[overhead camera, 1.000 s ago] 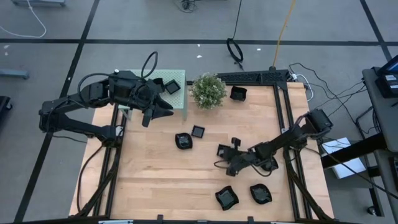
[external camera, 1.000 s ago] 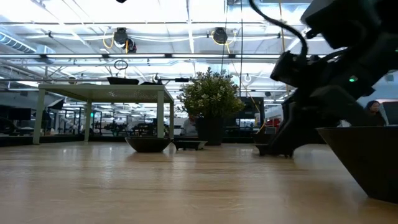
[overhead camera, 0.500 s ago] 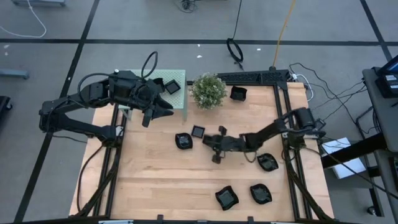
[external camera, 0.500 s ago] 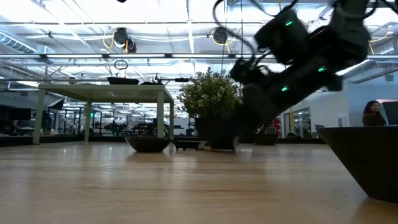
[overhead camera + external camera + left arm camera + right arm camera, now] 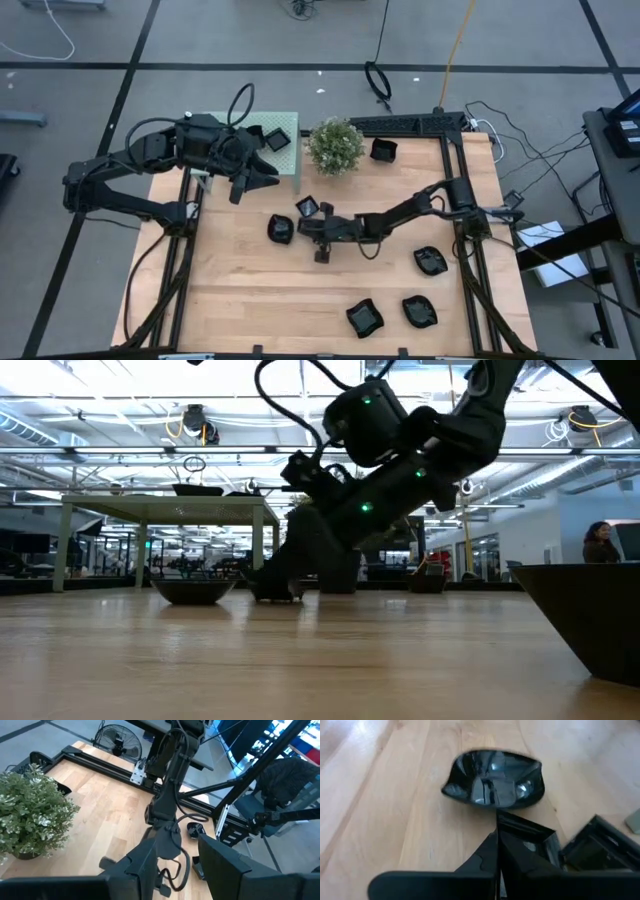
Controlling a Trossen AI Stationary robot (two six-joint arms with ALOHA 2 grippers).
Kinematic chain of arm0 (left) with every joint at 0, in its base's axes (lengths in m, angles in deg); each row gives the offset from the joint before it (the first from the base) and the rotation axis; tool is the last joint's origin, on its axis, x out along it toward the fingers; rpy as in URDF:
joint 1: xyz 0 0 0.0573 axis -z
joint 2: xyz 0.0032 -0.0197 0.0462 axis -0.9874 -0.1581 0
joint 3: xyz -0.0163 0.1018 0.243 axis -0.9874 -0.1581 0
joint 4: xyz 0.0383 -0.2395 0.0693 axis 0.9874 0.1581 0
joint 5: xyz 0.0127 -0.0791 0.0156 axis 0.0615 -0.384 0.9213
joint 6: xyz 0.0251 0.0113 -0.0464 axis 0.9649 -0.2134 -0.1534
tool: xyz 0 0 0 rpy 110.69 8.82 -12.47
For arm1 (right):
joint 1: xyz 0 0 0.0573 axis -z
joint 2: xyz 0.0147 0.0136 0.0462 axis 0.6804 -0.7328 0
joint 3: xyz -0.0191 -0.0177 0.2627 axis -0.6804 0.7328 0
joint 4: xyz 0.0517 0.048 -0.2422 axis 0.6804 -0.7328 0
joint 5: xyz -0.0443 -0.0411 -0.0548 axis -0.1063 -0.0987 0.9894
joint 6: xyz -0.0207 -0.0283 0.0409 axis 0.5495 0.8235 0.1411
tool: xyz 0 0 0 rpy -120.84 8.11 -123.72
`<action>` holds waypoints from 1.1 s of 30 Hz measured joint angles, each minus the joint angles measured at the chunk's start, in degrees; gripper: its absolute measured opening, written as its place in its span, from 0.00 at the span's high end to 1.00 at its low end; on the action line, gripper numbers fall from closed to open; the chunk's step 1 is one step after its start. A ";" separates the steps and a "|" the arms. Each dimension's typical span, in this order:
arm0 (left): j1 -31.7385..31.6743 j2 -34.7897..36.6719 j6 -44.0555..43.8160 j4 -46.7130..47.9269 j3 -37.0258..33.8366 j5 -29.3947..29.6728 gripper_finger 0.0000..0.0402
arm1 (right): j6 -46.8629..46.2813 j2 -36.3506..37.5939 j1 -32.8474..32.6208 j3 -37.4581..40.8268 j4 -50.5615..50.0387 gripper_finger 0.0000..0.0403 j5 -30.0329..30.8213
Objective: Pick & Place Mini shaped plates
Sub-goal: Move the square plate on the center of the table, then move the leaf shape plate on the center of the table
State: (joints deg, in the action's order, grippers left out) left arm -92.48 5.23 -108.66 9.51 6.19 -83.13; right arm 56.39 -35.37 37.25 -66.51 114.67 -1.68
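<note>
Two mini shaped plates lie mid-table: a wavy-rimmed one (image 5: 281,229) (image 5: 492,777) and a square one (image 5: 307,207) (image 5: 592,850), turned cornerwise. My right gripper (image 5: 299,224) (image 5: 497,822) reaches low across the table from the right, shut, its tips pinching another square plate beside those two. My left gripper (image 5: 262,172) (image 5: 175,857) hangs open with nothing between its fingers, beside a green stand (image 5: 290,165). That stand carries another square plate (image 5: 277,139). My right gripper holds its square plate with the tips of its shut fingers, coming in low and slanting down from the table's right. The wavy plate sits flat on the table. Whether a finger's side also touches the cornerwise square plate, I cannot tell.
A potted plant (image 5: 335,145) stands at the far middle, with a square plate (image 5: 383,150) to its right. Three more plates lie near the right and front: (image 5: 430,261), (image 5: 364,317), (image 5: 419,311). Bare wood lies at the front left.
My right gripper has swept from the table's right part toward its left and slightly toward the far edge, reaching the two middle plates. Both plates have slid toward the left edge, and the square one has turned cornerwise.
</note>
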 joint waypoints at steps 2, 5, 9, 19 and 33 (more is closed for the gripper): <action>0.05 0.00 0.00 0.01 0.00 0.02 0.63 | -0.24 -0.02 0.00 -0.28 -1.04 0.96 0.02; 0.04 0.00 0.05 0.00 0.00 0.02 0.63 | -3.26 0.40 0.00 -0.30 -1.16 0.91 -0.07; 0.04 0.00 1.09 -0.02 0.00 0.02 0.63 | -8.49 2.17 -0.04 -0.35 -1.41 0.80 -2.69; 0.04 0.00 1.05 0.05 0.00 0.02 0.63 | -17.99 19.64 -1.55 -0.35 -29.59 0.67 -7.38; 0.04 0.00 -0.02 3.96 0.00 0.02 0.63 | -55.80 42.47 -14.11 4.74 -78.44 0.71 -10.56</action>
State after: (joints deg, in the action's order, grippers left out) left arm -92.43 5.23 -108.68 13.46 6.19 -83.12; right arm 0.59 7.10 23.14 -61.77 36.23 -12.23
